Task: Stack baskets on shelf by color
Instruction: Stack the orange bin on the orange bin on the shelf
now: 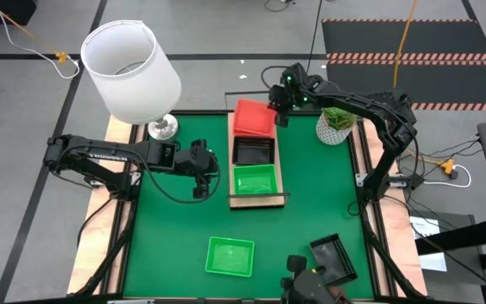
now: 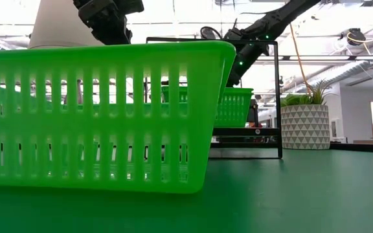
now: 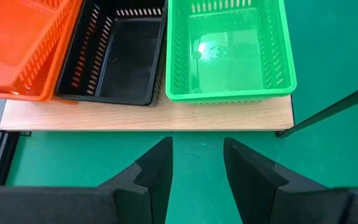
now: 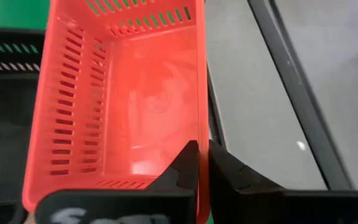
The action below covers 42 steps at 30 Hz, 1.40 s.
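Nearest the camera edge of the bench, a loose green basket [image 1: 229, 256] and a black basket [image 1: 335, 258] lie on the green mat [image 1: 319, 203], well apart from both arms. Farther on, the left end effector [image 1: 199, 180] hovers with fingers spread, holding nothing, just beside the shelf [image 1: 256, 201], whose long axis runs away from the camera. Farthest, the right end effector [image 4: 202, 163] is pressed together on the rim of the orange-red basket [image 4: 129, 99], which sits tilted at the shelf's far end. I judge the right arm is nearer to it and must lower it flat.
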Tool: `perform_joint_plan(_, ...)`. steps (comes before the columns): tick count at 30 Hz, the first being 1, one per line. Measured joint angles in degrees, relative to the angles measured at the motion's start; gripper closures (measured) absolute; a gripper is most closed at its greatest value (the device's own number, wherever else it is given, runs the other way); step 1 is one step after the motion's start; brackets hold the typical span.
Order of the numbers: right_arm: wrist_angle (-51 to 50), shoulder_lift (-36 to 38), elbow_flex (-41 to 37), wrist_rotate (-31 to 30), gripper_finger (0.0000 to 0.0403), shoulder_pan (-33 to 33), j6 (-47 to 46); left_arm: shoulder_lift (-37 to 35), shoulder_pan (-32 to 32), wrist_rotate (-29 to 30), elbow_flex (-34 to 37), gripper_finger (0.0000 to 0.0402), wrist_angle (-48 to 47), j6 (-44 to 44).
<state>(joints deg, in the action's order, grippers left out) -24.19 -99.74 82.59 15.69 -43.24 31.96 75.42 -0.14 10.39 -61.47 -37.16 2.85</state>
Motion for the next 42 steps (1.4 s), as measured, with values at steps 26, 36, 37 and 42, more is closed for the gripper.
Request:
perform_joint_plan(26, -1.5, 0.1, 0.0, 6.6, 0.0311, -2.3, -1.4, 0.0, 0.0, 0.0, 0.0, 0.0256, 1.3, 1.0)
perform_joint_plan(36, -0.9, 0.1, 0.0, 2.4, 0.0359, -0.9, -2.2, 0.0, 0.0, 0.0, 0.0, 0.0256, 1.3, 0.9)
perform_joint_plan(37, -0.9, 0.1, 0.0, 2.4, 0.0376, -0.9, -2.4, 0.0, 0.0, 0.0, 0.0, 0.0256, 1.3, 0.9)
perform_joint_plan(42, -0.9, 0.1, 0.0, 2.7, 0.0386, -0.8, -3.6, 0.0, 0.0, 0.0, 0.0, 0.0256, 1.3, 0.9)
